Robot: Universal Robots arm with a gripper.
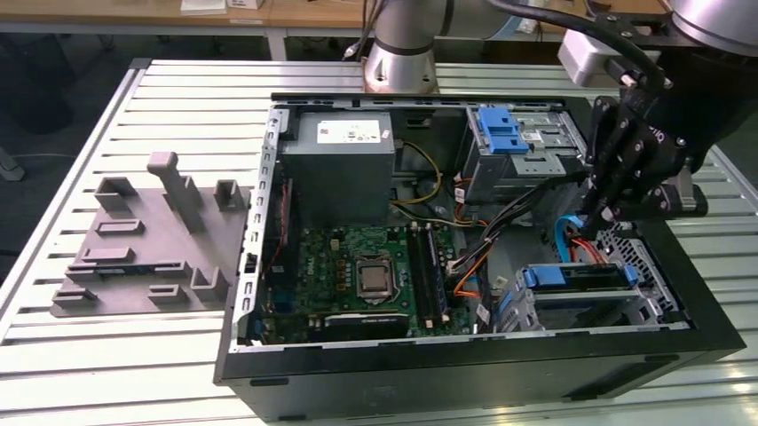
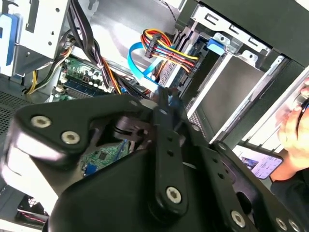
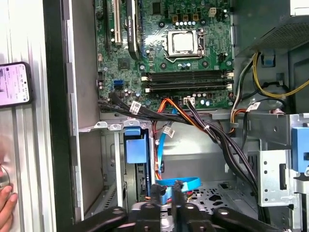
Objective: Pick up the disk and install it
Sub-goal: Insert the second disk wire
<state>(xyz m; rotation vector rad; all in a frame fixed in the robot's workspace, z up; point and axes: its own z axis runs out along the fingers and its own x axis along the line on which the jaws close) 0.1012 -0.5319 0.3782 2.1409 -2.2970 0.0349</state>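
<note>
Black linkage of the gripper fills the foreground in both wrist views, its fingers drawn close together with nothing visibly between them, hovering inside the open black computer case near a blue flat data cable. The disk, a flat silver hard drive with blue plastic side rails, sits in the lower drive cage. It looks rigid, fairly heavy and shock-sensitive; I judge the long rail edges the safest hold.
</note>
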